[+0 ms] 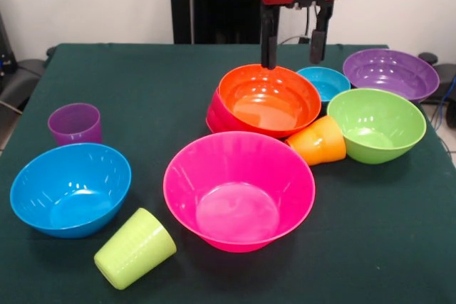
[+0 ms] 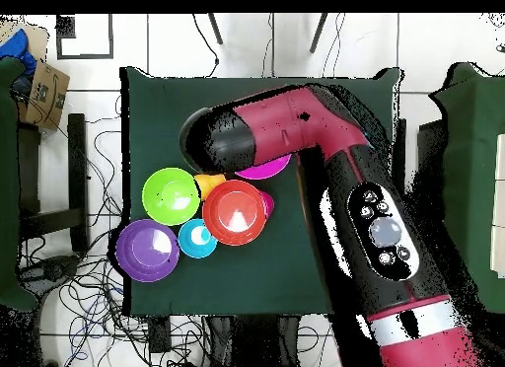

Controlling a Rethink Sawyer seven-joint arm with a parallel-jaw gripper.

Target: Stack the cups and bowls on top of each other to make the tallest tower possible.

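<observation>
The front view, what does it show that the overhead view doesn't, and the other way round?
Only the front view shows the glossy blue plastic bowl, the translucent purple tumbler, the lime green tumbler lying on its side, and the gripper with its fingers open above the orange bowl; the arm hides these from above.

Only the overhead view shows much of the red and black arm and the cable-strewn floor.

Both show the wide orange plastic bowl, big pink bowl, lime green bowl, purple bowl, small light blue bowl and green table.
</observation>
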